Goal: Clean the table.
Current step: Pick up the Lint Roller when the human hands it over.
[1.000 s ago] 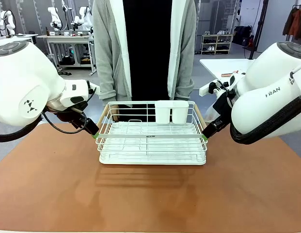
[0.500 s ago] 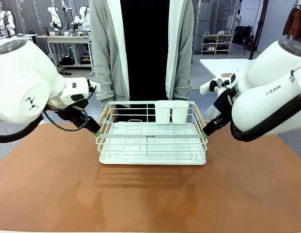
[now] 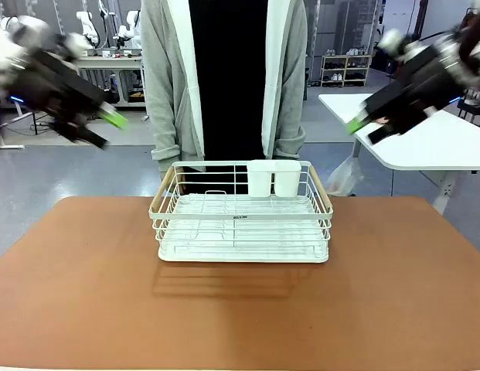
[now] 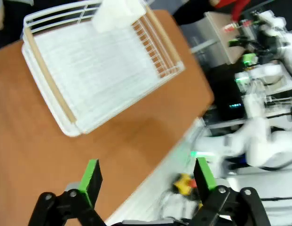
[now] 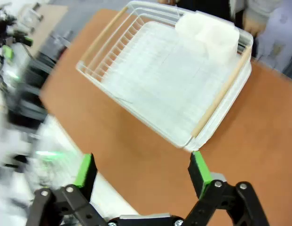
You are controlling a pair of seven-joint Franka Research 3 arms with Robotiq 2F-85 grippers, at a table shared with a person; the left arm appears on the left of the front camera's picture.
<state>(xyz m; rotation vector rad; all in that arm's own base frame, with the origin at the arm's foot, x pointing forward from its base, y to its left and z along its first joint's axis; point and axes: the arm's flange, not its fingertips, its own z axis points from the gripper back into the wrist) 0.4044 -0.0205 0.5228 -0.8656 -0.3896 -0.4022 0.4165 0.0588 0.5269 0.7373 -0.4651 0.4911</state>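
Tool status: the left tool [image 3: 107, 130] hangs in the air at the left, well above the tabletop [image 3: 85, 301], with its jaws wide apart and nothing between them. The right tool [image 3: 365, 131] hangs at a similar height on the right, also spread wide and empty. Both are blurred in the front view; the wrist views show the green pads [image 4: 91, 175] set far apart, looking down on the rack from either end.

The tabletop, a reddish-brown surface with rounded corners, fills the lower half of the front view. A person [image 3: 224, 77] in a grey open cardigan over a black top stands at its far edge, just behind the rack. A white table [image 3: 448, 143] stands farther off on the right.

One white wire dish rack [image 3: 241, 228] sits on the tabletop near the far edge, roughly centred and flat on its tray. A white two-cup holder [image 3: 274, 178] hangs inside its far wall. Two wooden handles [image 3: 164, 188] run along the rack's short ends (one per end), and neither tool touches them.
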